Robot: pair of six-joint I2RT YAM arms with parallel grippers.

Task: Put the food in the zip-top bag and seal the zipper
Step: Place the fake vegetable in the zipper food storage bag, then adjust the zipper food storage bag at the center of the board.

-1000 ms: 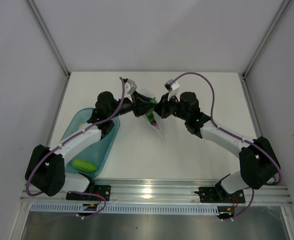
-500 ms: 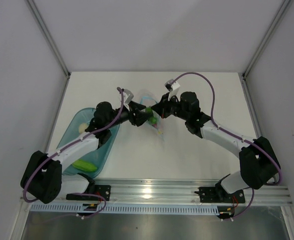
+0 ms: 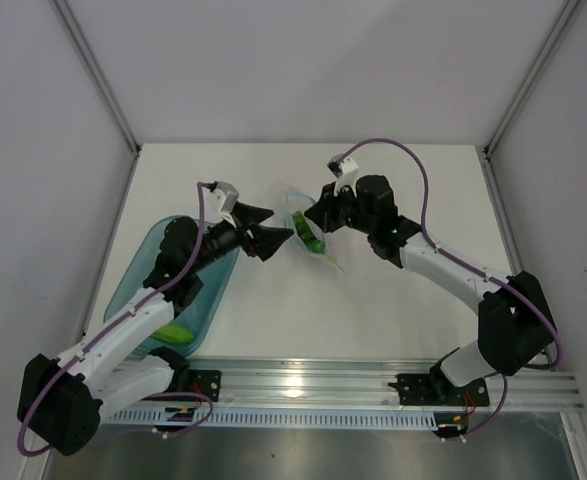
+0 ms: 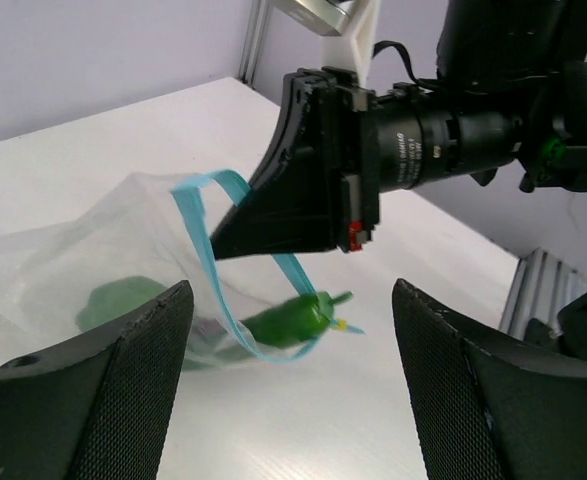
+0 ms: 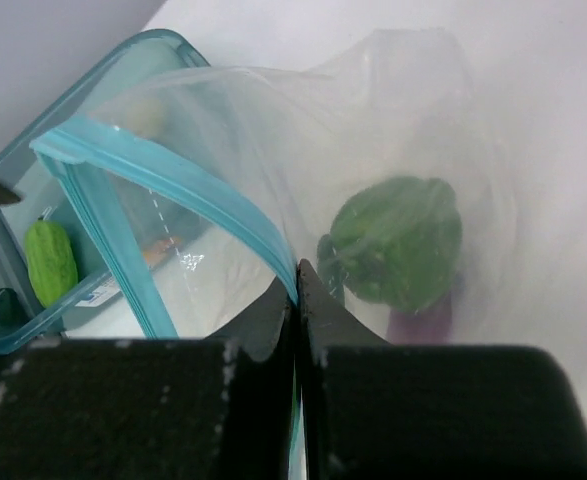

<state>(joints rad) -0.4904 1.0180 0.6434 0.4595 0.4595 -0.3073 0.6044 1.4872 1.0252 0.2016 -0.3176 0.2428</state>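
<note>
Now: one zip-top bag [image 4: 63, 260] between two arms, mouth gaping, zipper [image 4: 195, 222] unsealed. Right gripper [image 5: 295, 285] pinched tight on zipper strip, holding bag by its mouth. Left gripper [image 3: 268, 228] spread wide, holding nothing, just beside bag opening. Inside bag: two green food pieces [image 4: 291, 320], one purple piece [image 5: 420, 325]. One blue tray [image 3: 138, 275] off to left; one ridged green piece [image 5: 51, 262] in it, others too blurred to count.

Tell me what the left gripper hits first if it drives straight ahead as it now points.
Probably the small clear crinkly plastic bag, near its teal-blue zipper strip, held by the shut right gripper; depth is unclear.
</note>
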